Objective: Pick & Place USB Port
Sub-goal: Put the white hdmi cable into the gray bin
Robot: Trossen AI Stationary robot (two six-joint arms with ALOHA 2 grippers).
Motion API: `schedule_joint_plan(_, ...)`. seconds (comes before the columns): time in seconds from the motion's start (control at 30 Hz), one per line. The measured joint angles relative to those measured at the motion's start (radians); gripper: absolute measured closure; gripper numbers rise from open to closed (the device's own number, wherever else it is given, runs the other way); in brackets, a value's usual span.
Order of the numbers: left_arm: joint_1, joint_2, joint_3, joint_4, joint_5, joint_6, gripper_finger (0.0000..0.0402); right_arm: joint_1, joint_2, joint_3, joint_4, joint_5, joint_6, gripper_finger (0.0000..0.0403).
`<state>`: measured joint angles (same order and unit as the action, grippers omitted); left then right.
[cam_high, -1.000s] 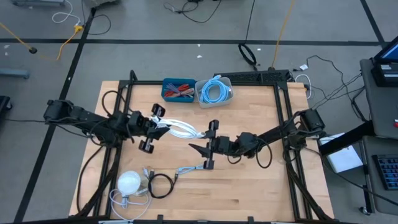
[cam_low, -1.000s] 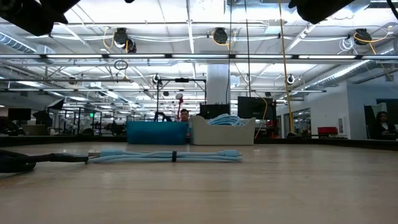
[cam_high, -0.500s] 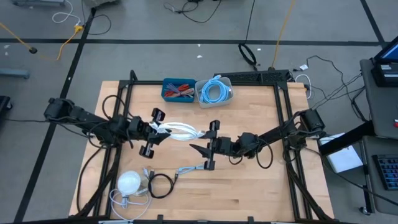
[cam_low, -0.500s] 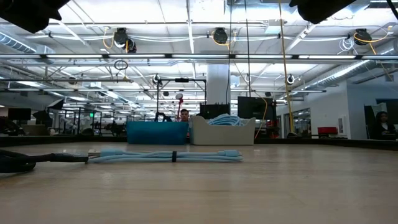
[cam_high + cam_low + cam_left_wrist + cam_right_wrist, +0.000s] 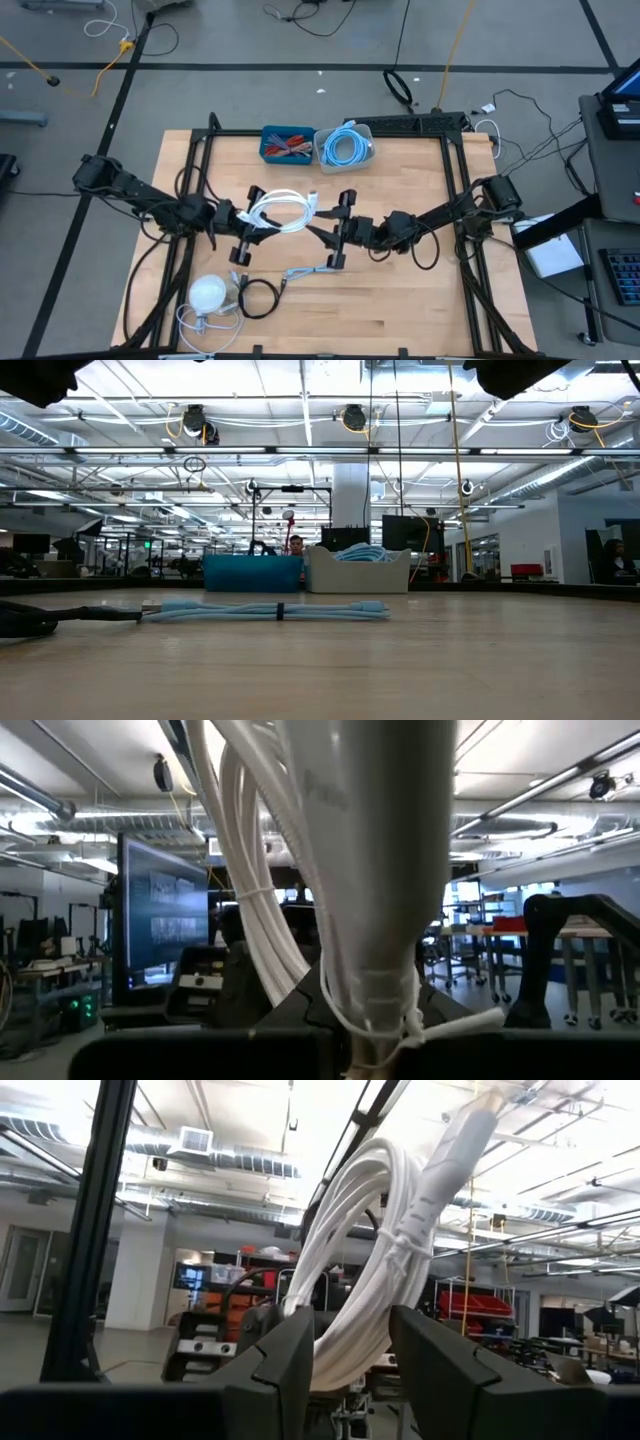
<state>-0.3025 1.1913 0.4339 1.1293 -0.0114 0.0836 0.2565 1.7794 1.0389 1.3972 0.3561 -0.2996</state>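
A white coiled cable bundle [image 5: 283, 210], tied at its middle, hangs in the air above the table's middle. My left gripper [image 5: 247, 222] is shut on the bundle's left end. The bundle fills the left wrist view [image 5: 370, 870]. My right gripper [image 5: 340, 230] is open just right of the bundle, its fingers pointing at it. In the right wrist view [image 5: 350, 1365] the bundle [image 5: 370, 1260] shows beyond and between the two fingers, and I see no touch. The bundle does not show in the low view. My left gripper holds the white bundle by its tied part [image 5: 385, 1010] near one end, between its two fingers. The fingers lie about level and come from the table's left. The bundle is lifted clear of the table and stretches away toward my right gripper.
A blue bin [image 5: 287, 143] and a white bin with a coiled blue cable [image 5: 346, 147] stand at the far edge. A light blue cable [image 5: 275, 609] lies on the table. A black cable [image 5: 257, 297] and a white round object [image 5: 208, 292] lie at the near left.
My left gripper has gone a little toward the table's near edge and turned, still shut on the white bundle. The bundle has turned with it, from a stretched strand to a rounder loop seen from above, and stays clear of the table.
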Motion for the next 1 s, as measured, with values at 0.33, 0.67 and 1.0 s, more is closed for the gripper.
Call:
schedule_joint_plan(0.33, -0.001, -0.001, 0.000, -0.049, 0.018, 0.035, 0.0369, -0.002, -0.002, 0.000, -0.020, -0.024, 0.055, 0.0339)
schedule_joint_plan(0.67, 0.000, -0.004, 0.000, -0.099, 0.064, 0.064, 0.0369, -0.013, -0.010, 0.000, -0.067, -0.052, 0.208, 0.0294)
schedule_joint_plan(1.0, 0.000, -0.004, 0.000, -0.114, 0.067, 0.054, 0.0369, -0.014, -0.009, 0.000, -0.059, -0.124, 0.257, 0.0175)
